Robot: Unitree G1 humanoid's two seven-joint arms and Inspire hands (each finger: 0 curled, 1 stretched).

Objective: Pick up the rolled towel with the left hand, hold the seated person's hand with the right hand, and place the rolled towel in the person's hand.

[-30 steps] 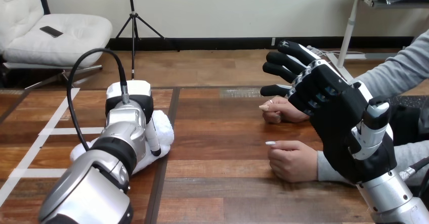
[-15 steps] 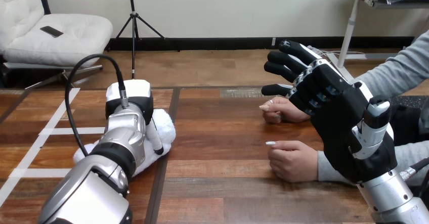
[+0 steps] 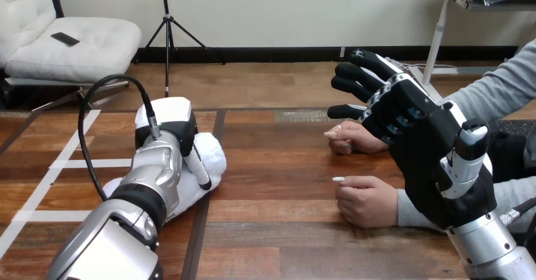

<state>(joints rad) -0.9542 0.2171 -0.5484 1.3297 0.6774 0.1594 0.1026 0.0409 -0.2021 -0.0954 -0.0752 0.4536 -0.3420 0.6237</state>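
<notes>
The white rolled towel (image 3: 215,155) lies on the wooden table at the left, mostly under my left hand (image 3: 165,126). That hand covers it from above, its thumb curled down the towel's right side. My right hand (image 3: 420,147) is raised at the right, open with fingers spread, palm facing left. It hovers over the person's two hands without touching them. The person's nearer hand (image 3: 363,199) rests loosely curled on the table. The farther hand (image 3: 349,138) is a loose fist just under my right fingertips.
White tape lines (image 3: 63,164) cross the table's left part. A dark seam (image 3: 213,128) runs down the table beside the towel. The person's grey sleeve (image 3: 499,87) comes in from the right edge.
My left hand has shifted a little right and forward, and the towel has moved with it. The right hand and the person's hands have stayed put.
</notes>
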